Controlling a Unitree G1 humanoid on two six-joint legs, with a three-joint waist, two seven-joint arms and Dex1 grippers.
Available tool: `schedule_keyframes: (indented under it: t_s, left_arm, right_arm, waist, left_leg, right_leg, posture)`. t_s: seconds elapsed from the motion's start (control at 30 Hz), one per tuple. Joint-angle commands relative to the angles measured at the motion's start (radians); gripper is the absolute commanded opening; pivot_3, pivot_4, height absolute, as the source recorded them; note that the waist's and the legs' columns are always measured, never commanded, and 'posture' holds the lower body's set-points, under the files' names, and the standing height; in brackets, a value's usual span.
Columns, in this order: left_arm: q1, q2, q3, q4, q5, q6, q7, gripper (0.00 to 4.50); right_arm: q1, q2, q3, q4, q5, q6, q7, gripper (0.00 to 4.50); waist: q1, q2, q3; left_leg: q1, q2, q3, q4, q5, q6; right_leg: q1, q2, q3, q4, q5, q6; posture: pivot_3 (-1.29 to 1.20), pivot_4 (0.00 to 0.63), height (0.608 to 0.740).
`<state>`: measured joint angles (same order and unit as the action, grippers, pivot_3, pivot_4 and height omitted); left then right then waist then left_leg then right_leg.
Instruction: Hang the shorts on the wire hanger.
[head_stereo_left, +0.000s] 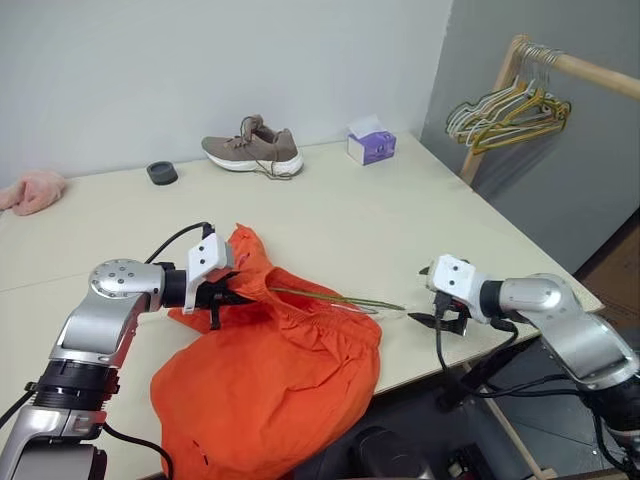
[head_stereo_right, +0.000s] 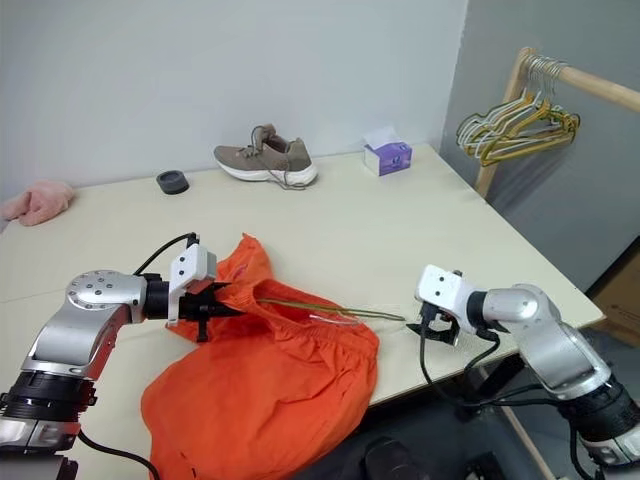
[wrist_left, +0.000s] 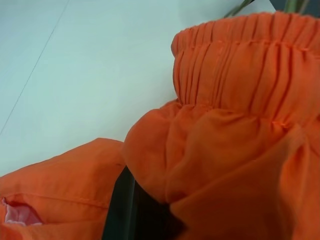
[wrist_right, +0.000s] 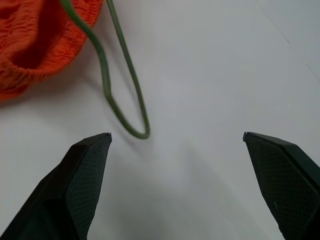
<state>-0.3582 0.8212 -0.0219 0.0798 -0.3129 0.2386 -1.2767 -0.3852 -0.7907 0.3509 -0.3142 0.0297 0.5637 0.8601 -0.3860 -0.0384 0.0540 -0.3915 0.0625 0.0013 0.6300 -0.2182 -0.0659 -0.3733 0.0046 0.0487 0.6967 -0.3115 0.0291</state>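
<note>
1. Shorts, soft and floppy, slump at the worktop's near edge, pinched by the left gripper.
2. Wire hanger, light and springy, pokes from the waistband.
3. Right gripper, fingers spread, faces the hanger's end; grab there, I'd say.

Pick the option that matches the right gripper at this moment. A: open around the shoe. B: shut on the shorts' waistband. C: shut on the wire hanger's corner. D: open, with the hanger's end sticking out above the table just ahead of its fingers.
D: the right gripper has its fingers spread wide, and the wire hanger end sticks out untouched above the table ahead of them, its other part inside the shorts.
</note>
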Motion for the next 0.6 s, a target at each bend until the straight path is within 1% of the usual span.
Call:
schedule_keyframes:
  t_s: [0.03, 0.13, 0.33, 0.4, 0.47, 0.57, 0.6]
  left_arm:
    - [-0.01, 0.001, 0.019, -0.034, -0.02, 0.007, 0.004, 0.67]
    - [-0.012, -0.005, 0.017, -0.037, -0.02, 0.011, 0.007, 0.67]
    - [0.001, -0.004, 0.023, -0.051, -0.019, 0.013, 0.009, 0.67]
    - [0.007, -0.004, 0.025, -0.056, -0.021, 0.015, 0.01, 0.67]
    - [0.008, -0.008, 0.024, -0.06, -0.022, 0.017, 0.013, 0.67]
    - [0.008, -0.011, 0.024, -0.063, -0.023, 0.019, 0.015, 0.67]
    - [0.008, -0.012, 0.024, -0.063, -0.023, 0.017, 0.016, 0.67]
  right_arm:
    - [-0.059, 0.039, 0.055, 0.028, -0.032, -0.013, 0.034, 4.5]
    - [-0.11, 0.09, 0.1, 0.078, -0.044, 0.009, 0.054, 4.5]
    - [-0.156, 0.123, 0.123, 0.158, -0.082, -0.005, 0.065, 4.5]
    - [-0.167, 0.152, 0.14, 0.198, -0.097, -0.018, 0.06, 4.11]
    - [-0.178, 0.185, 0.155, 0.229, -0.108, -0.021, 0.062, 3.6]
    - [-0.189, 0.218, 0.161, 0.265, -0.118, -0.02, 0.065, 2.47]
    - [-0.197, 0.233, 0.159, 0.288, -0.12, -0.021, 0.057, 2.16]
  waist:
    - [0.0, 0.0, 0.0]
    - [-0.002, 0.0, 0.0]
    - [0.002, 0.0, 0.0]
    - [0.002, 0.0, 0.0]
    - [0.001, 0.0, 0.0]
    - [0.001, 0.0, 0.0]
    - [0.001, 0.0, 0.0]
  left_leg:
    - [0.0, 0.0, 0.0, 0.0, 0.0, 0.0]
    - [0.0, 0.0, 0.0, 0.0, 0.0, 0.0]
    - [-0.001, 0.0, -0.001, 0.001, 0.0, 0.0]
    - [0.0, 0.0, -0.001, 0.001, 0.0, 0.0]
    - [0.0, 0.0, -0.001, 0.001, 0.0, 0.0]
    - [0.0, 0.0, -0.001, 0.0, 0.0, 0.0]
    - [0.0, 0.0, -0.001, 0.0, 0.0, 0.0]
  right_leg:
    - [0.0, 0.0, 0.0, 0.0, 0.0, 0.0]
    - [0.0, 0.0, 0.0, 0.0, 0.0, 0.0]
    - [0.0, 0.0, 0.0, 0.0, 0.0, 0.0]
    - [0.0, 0.0, -0.001, 0.0, 0.0, 0.0]
    - [0.0, 0.0, -0.001, 0.001, 0.0, 0.0]
    - [0.0, 0.0, -0.001, 0.001, 0.0, 0.0]
    - [0.0, 0.0, -0.001, 0.001, 0.0, 0.0]
  posture:
    - [-0.34, 0.0, 0.74]
    - [-0.33, 0.0, 0.74]
    - [-0.33, 0.0, 0.74]
    - [-0.33, 0.0, 0.74]
    - [-0.33, 0.0, 0.74]
    - [-0.33, 0.0, 0.74]
    - [-0.33, 0.0, 0.74]
